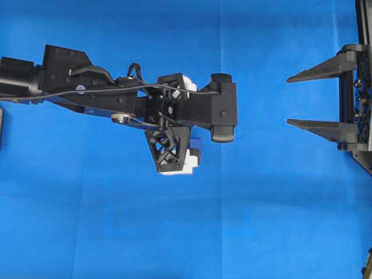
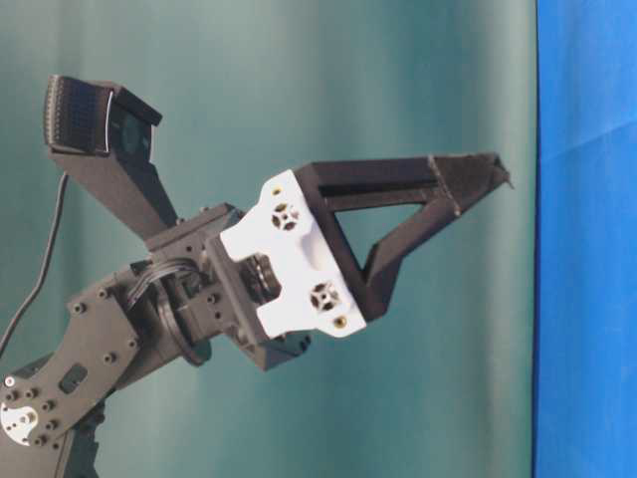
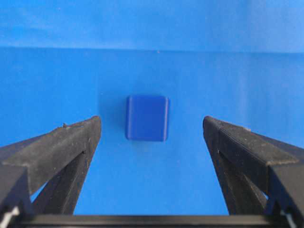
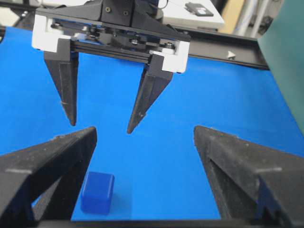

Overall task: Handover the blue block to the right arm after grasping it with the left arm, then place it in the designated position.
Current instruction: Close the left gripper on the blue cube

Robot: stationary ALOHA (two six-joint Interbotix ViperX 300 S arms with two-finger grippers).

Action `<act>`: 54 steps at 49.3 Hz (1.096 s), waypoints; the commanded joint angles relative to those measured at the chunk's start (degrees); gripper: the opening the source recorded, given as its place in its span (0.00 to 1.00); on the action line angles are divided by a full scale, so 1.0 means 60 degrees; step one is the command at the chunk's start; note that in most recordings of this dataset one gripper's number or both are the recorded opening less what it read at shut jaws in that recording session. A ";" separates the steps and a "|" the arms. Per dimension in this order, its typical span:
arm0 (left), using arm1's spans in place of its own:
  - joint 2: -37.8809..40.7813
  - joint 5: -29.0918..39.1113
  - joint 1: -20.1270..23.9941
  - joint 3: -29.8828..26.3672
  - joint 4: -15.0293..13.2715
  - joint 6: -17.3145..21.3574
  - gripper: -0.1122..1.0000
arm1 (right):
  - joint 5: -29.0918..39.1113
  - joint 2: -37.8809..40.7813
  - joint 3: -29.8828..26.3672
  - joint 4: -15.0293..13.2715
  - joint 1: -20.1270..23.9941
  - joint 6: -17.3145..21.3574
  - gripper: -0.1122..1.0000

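Note:
The blue block (image 3: 147,118) lies on the blue cloth, straight ahead and midway between my left gripper's open fingers, with clear gaps on both sides. My left gripper (image 3: 151,124), with white brackets, points down and hangs above the cloth, holding nothing. In the overhead view the left gripper (image 1: 177,119) covers most of the block (image 1: 196,145). In the right wrist view the left gripper (image 4: 100,126) hangs apart from the block (image 4: 97,192), which lies by my right gripper's left finger. My right gripper (image 1: 288,99) is open and empty at the right edge; its fingers (image 4: 71,152) point at the left arm.
The blue cloth (image 1: 261,203) covers the table. A faint paler rectangle (image 1: 174,224) shows on it in front of the left gripper. A black rail (image 4: 228,42) runs along the far table edge. A green backdrop (image 2: 299,80) stands behind the left gripper (image 2: 478,174).

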 commanded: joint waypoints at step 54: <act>0.0439 -0.2329 0.0015 0.1450 0.0044 0.0000 0.92 | -0.0059 0.0059 -0.0220 0.0029 -0.0015 0.0015 0.95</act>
